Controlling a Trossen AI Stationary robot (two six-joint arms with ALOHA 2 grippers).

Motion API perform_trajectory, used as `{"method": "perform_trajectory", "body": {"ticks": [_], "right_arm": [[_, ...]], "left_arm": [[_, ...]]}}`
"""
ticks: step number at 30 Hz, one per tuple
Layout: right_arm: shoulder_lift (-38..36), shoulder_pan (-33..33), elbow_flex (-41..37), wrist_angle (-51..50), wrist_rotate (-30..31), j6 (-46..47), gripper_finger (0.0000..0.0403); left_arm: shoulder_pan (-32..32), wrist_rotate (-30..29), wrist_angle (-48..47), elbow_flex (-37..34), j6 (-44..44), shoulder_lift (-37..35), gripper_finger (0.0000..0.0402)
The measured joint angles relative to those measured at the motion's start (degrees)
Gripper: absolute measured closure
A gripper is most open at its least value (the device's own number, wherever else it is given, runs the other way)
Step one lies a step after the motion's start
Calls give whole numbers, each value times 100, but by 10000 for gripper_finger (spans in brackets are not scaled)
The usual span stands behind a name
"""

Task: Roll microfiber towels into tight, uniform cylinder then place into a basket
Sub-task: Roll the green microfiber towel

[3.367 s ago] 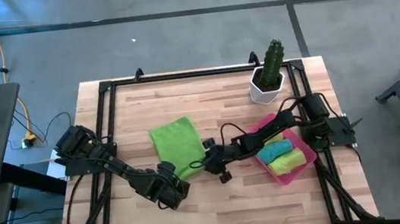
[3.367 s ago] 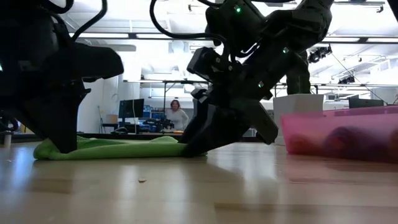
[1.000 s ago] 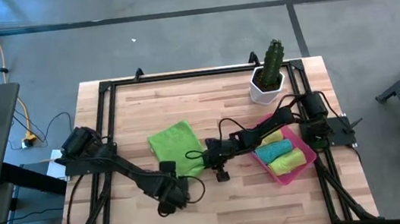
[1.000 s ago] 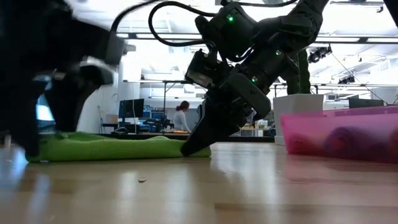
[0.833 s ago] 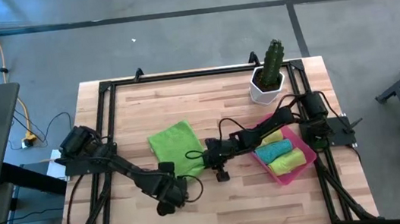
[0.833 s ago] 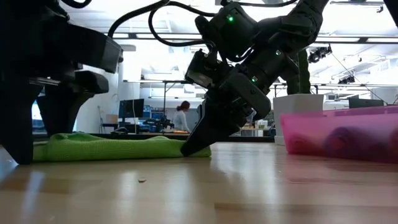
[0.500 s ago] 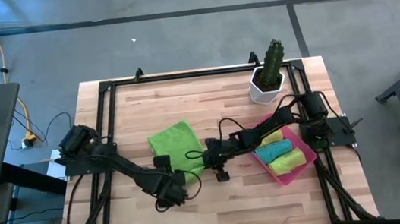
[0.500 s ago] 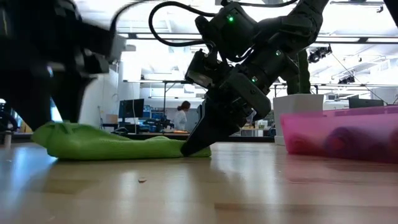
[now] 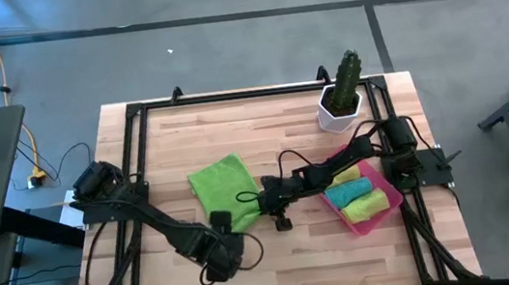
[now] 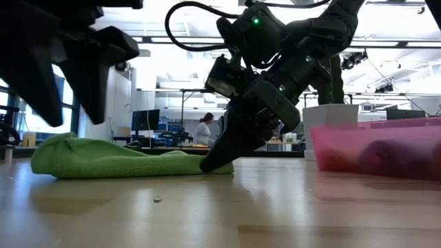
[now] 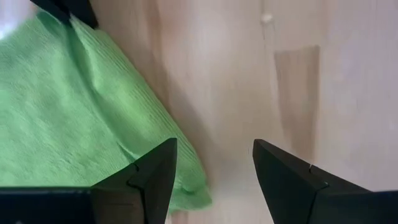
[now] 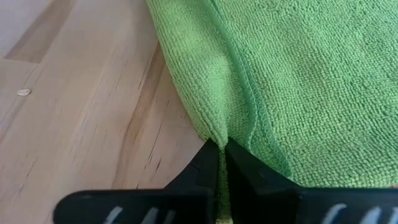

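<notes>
**Green towel pinched at one edge, left fingers spread**

The left gripper (image 9: 218, 254) hangs above the tabletop (image 9: 278, 256) near the front corner of the lime green towel (image 9: 221, 184), its fingers (image 11: 152, 177) apart and empty. The towel lies mostly flat at mid-table. At its right edge the right gripper (image 9: 263, 198) has its fingers (image 12: 214, 163) pressed together on a fold of the cloth. Further right, the pink basket (image 9: 389, 206) holds a teal roll (image 9: 348, 192) and two yellow rolls (image 9: 364, 205). A potted cactus (image 9: 343, 88) stands behind it.

one lime green towel (image 9: 220, 187) on the table, three rolled towels (image 9: 357, 198) in one basket (image 9: 386, 212), one cactus pot (image 9: 339, 105).
</notes>
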Motion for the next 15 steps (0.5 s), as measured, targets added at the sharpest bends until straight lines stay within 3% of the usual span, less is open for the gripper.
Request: {"method": "perform_trajectory", "body": {"ticks": [9,15], "right_arm": [[0,0,4,-6,1,-1,400],[0,0,4,-6,1,-3,400]], "left_arm": [[89,-127,534,-473,52,0,202],[150,-174,308,-827,-241,0,202]]}}
